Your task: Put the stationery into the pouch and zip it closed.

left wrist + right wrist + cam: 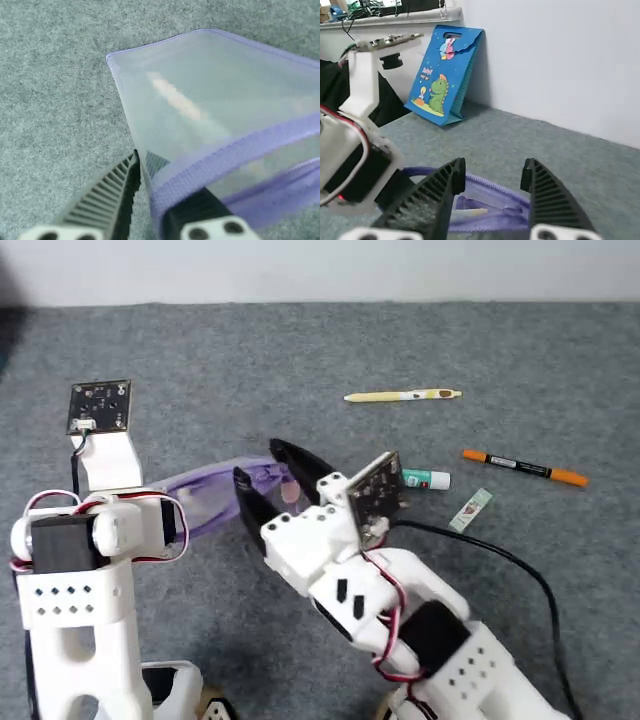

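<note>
Spanning the whole high view in grey carpet: table [520, 600]. Filling the lower left and lower centre of that frame, side by side: white left arm [75, 580] and white right arm [380, 590]. Standing against the wall at upper left of the right wrist view: blue gift bag [442, 75] with a dinosaur picture. Held up off the table at centre-left of the high view, partly under both arms: translucent pouch [205, 490] with purple trim, its mouth open toward frame centre. Clamped on the pouch's purple zipper band at the bottom of the left wrist view: left gripper [145, 170], black ribbed fingers closed on the fabric. Hanging just above the open mouth at the centre of the high view: right gripper [257, 462], fingers partly open with nothing between them. Lying on the table at upper right, well apart from the pouch: yellow pen [400, 395]; further right, orange marker [525, 467]; just beside the right arm, white and green glue stick [425, 479]; below that, small green packet [470, 508]. Glimpsed inside the pouch near its mouth: pale slim item [470, 212], kind unclear.
</note>
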### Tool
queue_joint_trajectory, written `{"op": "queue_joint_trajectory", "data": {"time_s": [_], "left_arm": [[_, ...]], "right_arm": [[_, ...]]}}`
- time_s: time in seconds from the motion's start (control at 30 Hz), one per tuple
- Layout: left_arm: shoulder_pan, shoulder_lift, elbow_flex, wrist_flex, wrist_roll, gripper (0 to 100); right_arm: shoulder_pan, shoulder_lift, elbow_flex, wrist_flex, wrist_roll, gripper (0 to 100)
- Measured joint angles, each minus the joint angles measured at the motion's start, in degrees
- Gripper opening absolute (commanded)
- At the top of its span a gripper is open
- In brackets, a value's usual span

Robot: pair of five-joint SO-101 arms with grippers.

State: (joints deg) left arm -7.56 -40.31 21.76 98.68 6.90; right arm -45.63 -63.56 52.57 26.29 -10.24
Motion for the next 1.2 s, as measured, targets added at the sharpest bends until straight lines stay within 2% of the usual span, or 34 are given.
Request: {"op": "queue_joint_trajectory", "data": {"time_s": [0.07,0.27,0.4,0.7,0.83,1.03,1.2], "left_arm": [[0.0,0.1,0.0,0.0,0.0,1],[0.0,0.1,0.0,0.0,0.0,1],[0.0,0.1,0.0,0.0,0.0,1],[0.0,0.1,0.0,0.0,0.0,1],[0.0,0.1,0.0,0.0,0.0,1],[0.0,0.1,0.0,0.0,0.0,1],[0.0,0.3,0.0,0.0,0.0,1]], "right_arm": [[1.9,-0.9,-2.1,4.0,-0.9,15.4],[13.1,-0.6,-5.6,15.7,-11.1,15.6],[21.0,2.6,-6.2,23.4,-11.9,15.8],[32.2,12.4,-9.1,35.3,-12.1,15.8],[37.0,20.9,-15.0,42.3,-12.1,15.8],[45.8,41.2,-25.8,50.7,-13.5,15.8],[49.4,58.3,-38.5,55.6,-15.5,15.9]]}}
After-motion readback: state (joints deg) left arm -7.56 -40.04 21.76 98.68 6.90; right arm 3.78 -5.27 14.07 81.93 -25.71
